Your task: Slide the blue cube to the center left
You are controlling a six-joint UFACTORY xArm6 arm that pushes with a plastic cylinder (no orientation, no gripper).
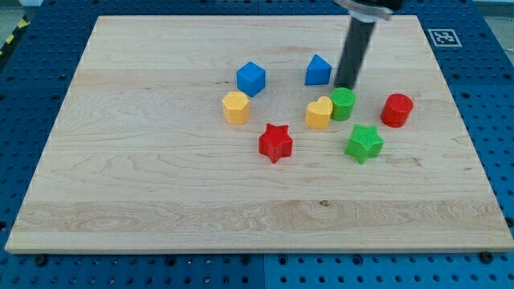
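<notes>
risk first: my tip (345,87) stands well apart from the blue cube (250,78), which sits off toward the view's left of the tool, with a second blue block (319,71), its shape unclear, just beside the tip on that same side. the tool is a bare rod with nothing to clench or release, and it holds nothing; it only pushes. if the tip heads straight toward the view's left, i judge it would catch that nearer blue block and shove the wrong piece. the green cylinder (343,104) lies just below the tip, close enough to be nudged, and the yellow heart (319,113) touches or nearly touches it, so both could shift together. the yellow block (236,107) sits just below the blue cube and may get dragged along in a sloppy push. red star (275,142), green star (364,143) and red cylinder (397,110) lie further off. the rod's upper part is cut off at the view's top, and the bench (120,185) edge hides little else.
</notes>
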